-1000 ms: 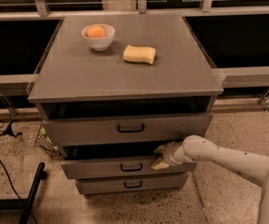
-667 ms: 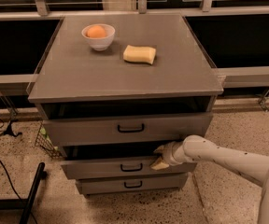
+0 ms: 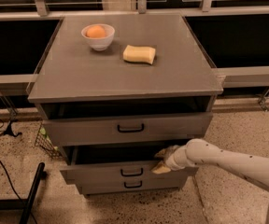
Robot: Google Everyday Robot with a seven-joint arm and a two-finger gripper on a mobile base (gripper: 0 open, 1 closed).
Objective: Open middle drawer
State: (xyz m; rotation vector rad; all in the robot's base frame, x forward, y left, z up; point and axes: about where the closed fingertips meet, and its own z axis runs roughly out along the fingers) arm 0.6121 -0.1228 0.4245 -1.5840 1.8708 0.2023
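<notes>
One pale hand (image 3: 163,161) at the flat grey middle drawer (image 3: 104,173); grip unclear.

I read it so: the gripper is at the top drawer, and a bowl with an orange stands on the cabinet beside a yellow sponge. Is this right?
Not quite: the camera view shows the gripper at the middle drawer, on its right side. The rest holds.

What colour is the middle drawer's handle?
Black handle, in the camera view; the gripper is at the middle drawer's upper right edge.
</notes>
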